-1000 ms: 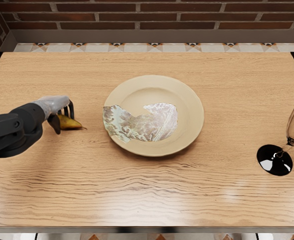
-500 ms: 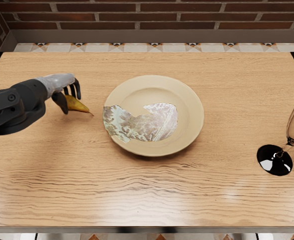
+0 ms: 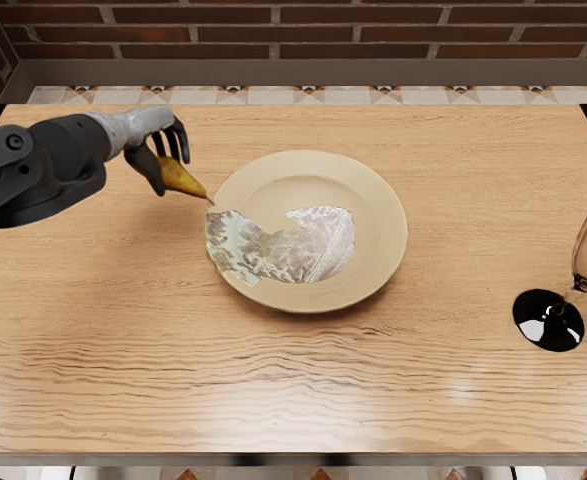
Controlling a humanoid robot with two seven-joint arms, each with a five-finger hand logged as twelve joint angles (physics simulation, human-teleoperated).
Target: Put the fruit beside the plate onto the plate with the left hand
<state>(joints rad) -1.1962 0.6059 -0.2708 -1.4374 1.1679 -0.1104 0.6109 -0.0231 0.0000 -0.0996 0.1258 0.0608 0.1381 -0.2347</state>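
One hand shows, the left hand [image 3: 157,140], its dark arm coming in from the left edge, and its fingers [image 3: 178,143] and thumb are curled round the single fruit [image 3: 182,177], a small yellow piece with a pointed end. The fruit hangs just below the hand, between thumb and fingers, tilted so that its tip points down and away to the hand's right. There is one plate [image 3: 385,205], round and cream-coloured, lying just to the right of the hand and a little below it. The fruit's tip comes right up to the plate's nearest rim, but the body of the fruit is still outside the rim, not over the plate's hollow. A pale, mottled patch covers part of the plate's middle, and nothing else lies on it. Between hand and plate there is only bare wood of the one table [image 3: 273,390]. Well apart from the hand, far to its right beyond the plate, stands one wine glass [image 3: 548,320] with a dark round foot, its bowl cut off by the picture's edge. A brick wall [image 3: 303,30] runs behind the hand, along the table's far side.
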